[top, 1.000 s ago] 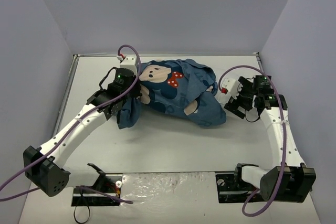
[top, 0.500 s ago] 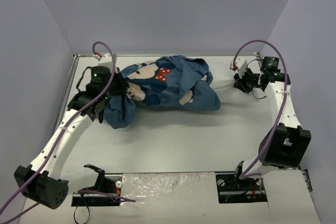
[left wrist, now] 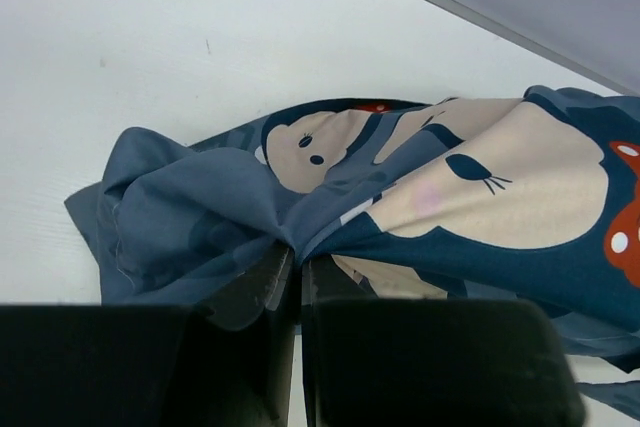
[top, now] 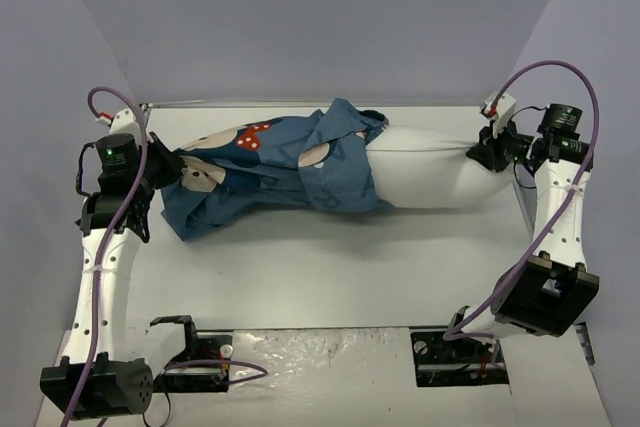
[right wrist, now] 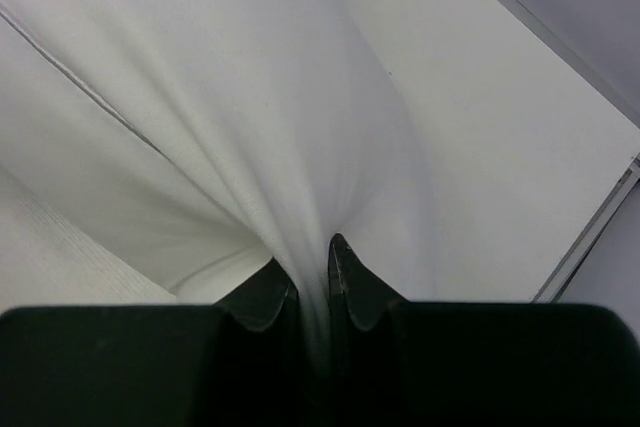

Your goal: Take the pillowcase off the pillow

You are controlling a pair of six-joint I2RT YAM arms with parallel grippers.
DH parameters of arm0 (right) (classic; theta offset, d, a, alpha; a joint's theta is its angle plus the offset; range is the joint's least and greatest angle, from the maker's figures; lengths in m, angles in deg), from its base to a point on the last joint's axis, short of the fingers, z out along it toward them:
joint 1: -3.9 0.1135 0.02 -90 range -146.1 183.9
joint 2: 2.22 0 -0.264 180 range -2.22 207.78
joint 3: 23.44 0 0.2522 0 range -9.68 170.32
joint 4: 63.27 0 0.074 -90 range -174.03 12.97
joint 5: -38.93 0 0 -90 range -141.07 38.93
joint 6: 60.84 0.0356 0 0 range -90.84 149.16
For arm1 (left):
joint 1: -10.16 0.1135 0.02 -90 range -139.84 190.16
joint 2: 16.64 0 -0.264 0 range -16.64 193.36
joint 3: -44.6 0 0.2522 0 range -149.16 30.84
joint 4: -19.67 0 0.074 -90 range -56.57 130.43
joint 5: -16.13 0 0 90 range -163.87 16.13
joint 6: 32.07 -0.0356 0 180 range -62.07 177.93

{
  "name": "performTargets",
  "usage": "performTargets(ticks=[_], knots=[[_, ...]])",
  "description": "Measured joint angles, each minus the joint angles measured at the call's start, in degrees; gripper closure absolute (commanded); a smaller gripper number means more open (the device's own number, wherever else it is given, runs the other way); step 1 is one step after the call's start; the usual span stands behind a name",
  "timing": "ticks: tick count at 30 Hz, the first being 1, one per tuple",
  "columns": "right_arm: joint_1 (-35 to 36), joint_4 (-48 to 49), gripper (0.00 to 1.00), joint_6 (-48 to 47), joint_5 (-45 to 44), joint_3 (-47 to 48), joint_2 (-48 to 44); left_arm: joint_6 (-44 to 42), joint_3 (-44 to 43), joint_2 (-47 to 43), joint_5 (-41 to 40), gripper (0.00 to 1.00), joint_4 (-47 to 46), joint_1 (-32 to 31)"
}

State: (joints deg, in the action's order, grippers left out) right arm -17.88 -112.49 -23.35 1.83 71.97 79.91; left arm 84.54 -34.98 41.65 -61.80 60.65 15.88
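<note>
Left claw (left wrist: 293,259) is clamped on a bunched end of the pillowcase (top: 270,172) and right claw (right wrist: 312,252) on the bare corner of the pillow (top: 430,175), which is laid across the counter (top: 330,267), about half uncovered, half yet to be freed.

White table (top: 300,272), flat and matte. Stretched across its far half, left to right: dark-blue printed pillowcase (top: 275,172), crumpled and held up off the surface at left, sleeved over the left end of plump white pillow (top: 430,172), bare toward the far right corner.
</note>
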Motion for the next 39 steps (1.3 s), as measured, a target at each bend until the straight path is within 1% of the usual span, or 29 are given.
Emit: performTargets(ticks=[5, 8, 9, 10, 12, 13, 15, 16, 18, 20, 21, 23, 25, 27, 29, 31, 35, 39], knots=[[-2.69, -0.44, 1.0, 1.55, 1.22, 0.13, 0.68, -1.09, 0.0, 0.07, 0.63, 0.98, 1.25, 0.42], [-2.89, -1.53, 1.0, 1.05, 1.09, 0.13, 1.86, -1.03, 0.96, 0.31, 1.51, 0.98, 0.5, 0.44], [-2.86, -2.25, 0.97, 0.37, 1.07, 0.11, 2.29, -0.9, 1.7, 0.5, 1.7, 0.98, 0.02, 0.48], [-2.75, -3.19, 0.83, -0.72, 0.9, 0.11, 2.69, -0.74, 2.73, 0.76, 2.34, 0.98, -0.98, 0.48], [-1.68, -6.03, 0.66, -3.63, -0.13, 0.28, 3.02, -0.33, 4.46, 1.88, 3.45, 0.98, -2.71, 0.44], [-0.68, -7.63, 0.52, -5.07, -1.14, 0.59, 3.06, -0.11, 4.9, 2.75, 3.72, 0.98, -3.37, 0.04], [2.4, -10.47, 0.4, -7.8, -3.15, 1.62, 2.97, 0.5, 4.94, 5.18, 4.31, 0.98, -4.81, -1.77], [4.57, -11.45, 0.32, -8.85, -4.04, 2.16, 2.8, 0.81, 4.85, 6.29, 4.39, 0.98, -5.57, -3.52], [9.6, -12.41, 0.25, -10.01, -5.51, 2.62, 1.84, 1.66, 4.09, 8.46, 4.63, 0.98, -6.64, -7.65], [14.84, -13.03, 0.22, -9.64, -6.51, 2.86, 0.44, 2.89, 3.04, 9.94, 5.31, 0.98, -7.56, -11.61], [17.75, -13.2, 0.16, -9.18, -6.69, 2.89, -0.35, 3.54, 2.58, 10.34, 5.49, 0.98, -7.91, -13.11], [23.85, -12.9, 0.14, -7.5, -7.3, 2.75, -1.88, 4.68, 2.12, 10.4, 5.44, 0.98, -8.48, -14.69], [29.97, -10.38, 0.1, -4.7, -8.74, 1.11, -3.89, 5.92, 1.49, 10.27, 5.46, 0.98, -8.72, -14.99], [36.37, -6.16, 0.07, -0.63, -13.33, -3.43, -7.06, 6.93, 1.09, 10.16, 5.51, 0.98, -9.09, -15.15], [40.72, -3.98, 0.06, 2.54, -17.86, -6.71, -8.98, 7.74, 0.98, 9.92, 5.75, 0.98, -9.2, -15.63], [43.54, -2.49, 0.05, 4.81, -20.96, -8.15, -9.46, 8.33, 0.98, 9.57, 5.95, 0.98, -9.2, -16.0], [46.14, 1.84, 0.0, 7.02, -26.75, -10.21, -9.4, 9.44, 0.98, 8.63, 6.14, 0.98, -9.2, -16.26], [47.87, 8.74, 0.0, 7.93, -37.94, -16.52, -8.66, 10.19, 0.98, 7.67, 6.12, 0.98, -9.16, -16.26]])
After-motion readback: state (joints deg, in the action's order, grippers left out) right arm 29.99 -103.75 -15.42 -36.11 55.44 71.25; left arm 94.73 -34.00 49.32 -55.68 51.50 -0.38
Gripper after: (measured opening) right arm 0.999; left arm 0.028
